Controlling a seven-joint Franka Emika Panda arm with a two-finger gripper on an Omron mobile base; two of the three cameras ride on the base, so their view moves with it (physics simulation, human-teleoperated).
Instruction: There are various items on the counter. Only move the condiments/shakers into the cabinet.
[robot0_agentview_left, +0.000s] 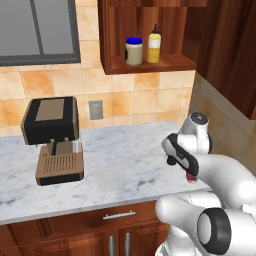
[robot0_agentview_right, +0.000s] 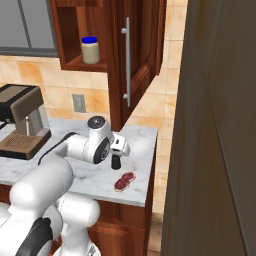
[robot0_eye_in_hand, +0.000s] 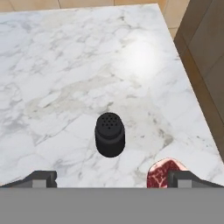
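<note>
Left base view — cabinet (robot0_agentview_left: 115, 30) holds blue-lidded jar (robot0_agentview_left: 133, 51), yellow squeeze bottle (robot0_agentview_left: 154, 45).

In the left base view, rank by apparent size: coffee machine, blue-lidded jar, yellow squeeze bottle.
1. Coffee machine, by far the largest.
2. Yellow squeeze bottle and blue-lidded jar: bottle taller, jar wider, too alike overall to rank. Both stand farther away on the cabinet shelf.
</note>
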